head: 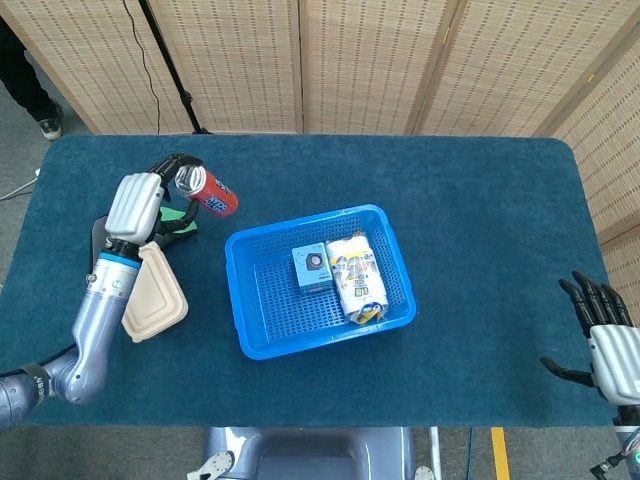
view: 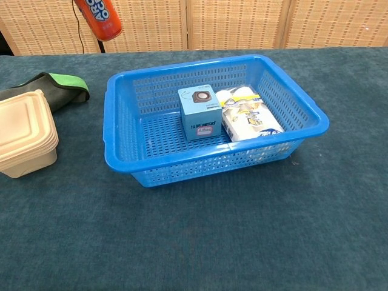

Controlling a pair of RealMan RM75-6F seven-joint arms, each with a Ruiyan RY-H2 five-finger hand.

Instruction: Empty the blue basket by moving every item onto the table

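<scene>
Now your left hand [head: 140, 203] is gripping the red can [head: 207, 192], fingers curled around its top end, holding it tilted in the air above the table [head: 480, 200], left of the blue basket [head: 255, 340] and near the green-and-black cloth [view: 57, 88]. Your left arm is reaching up along the table's left side, over the beige box [head: 160, 305]. Inside the basket, a small blue box [head: 311, 268] and a white packet [head: 358, 278] are sitting side by side. Your right hand [head: 605, 345] is hanging spread and empty by the table's right edge.
</scene>
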